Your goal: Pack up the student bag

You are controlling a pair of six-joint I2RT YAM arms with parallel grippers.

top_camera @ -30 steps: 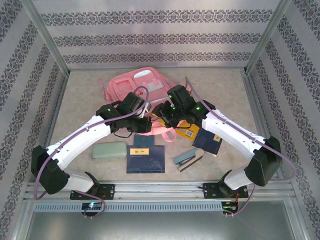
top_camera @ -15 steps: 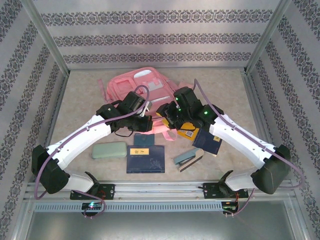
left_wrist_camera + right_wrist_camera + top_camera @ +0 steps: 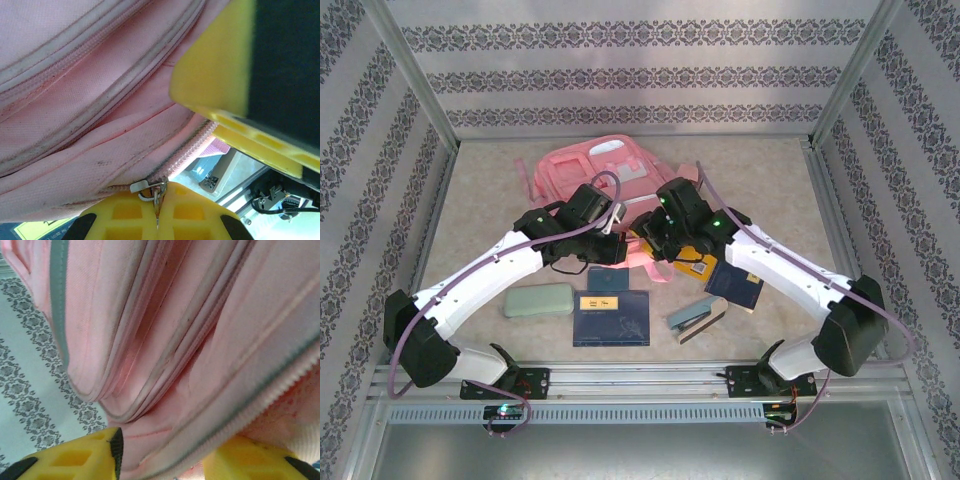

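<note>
The student bag (image 3: 582, 170), a large pink backpack, lies at the back middle of the table. My left gripper (image 3: 616, 222) is at the bag's near edge. In the left wrist view it (image 3: 159, 210) is shut on the metal zipper pull (image 3: 157, 192) at the end of a partly open zip. My right gripper (image 3: 655, 232) is just to the right of it. In the right wrist view it (image 3: 162, 460) has a fold of the bag's pink fabric (image 3: 200, 365) and its zip edge between its yellow fingers (image 3: 75, 460), still apart. One of those fingers also shows up close in the left wrist view (image 3: 215, 60).
In front of the bag lie a green pencil case (image 3: 538, 299), a dark blue notebook (image 3: 611, 318), a small teal item (image 3: 604, 281), a stapler (image 3: 697, 318), a dark blue book (image 3: 735, 284) and a yellow-covered book (image 3: 690, 262). Patterned walls enclose three sides.
The right arm swung out to the right and came back left, its jaws still open around the bag's fabric. The left gripper has held still on the zipper pull.
</note>
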